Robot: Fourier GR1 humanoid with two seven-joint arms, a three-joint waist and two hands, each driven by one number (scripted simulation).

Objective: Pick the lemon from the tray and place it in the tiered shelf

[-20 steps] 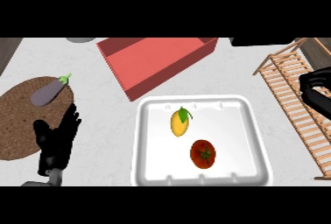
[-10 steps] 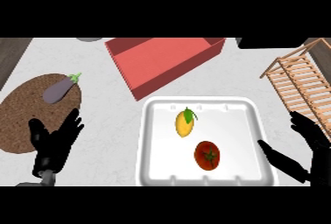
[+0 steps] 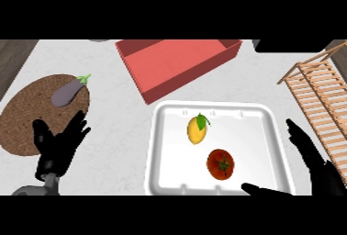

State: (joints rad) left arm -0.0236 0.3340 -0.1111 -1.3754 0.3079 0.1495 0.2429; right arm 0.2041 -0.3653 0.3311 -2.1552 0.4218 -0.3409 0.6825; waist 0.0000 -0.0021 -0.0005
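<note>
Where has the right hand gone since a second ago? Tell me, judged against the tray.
Yes, it moved. The right hand left the tiered shelf and now lies open along the white tray's right edge, thumb near its lower right corner.

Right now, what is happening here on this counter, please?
The yellow lemon lies in the white tray beside a red tomato, and nothing holds it. The right hand is open at the tray's right edge, near the wooden tiered shelf. The left hand rests open at the lower left.
</note>
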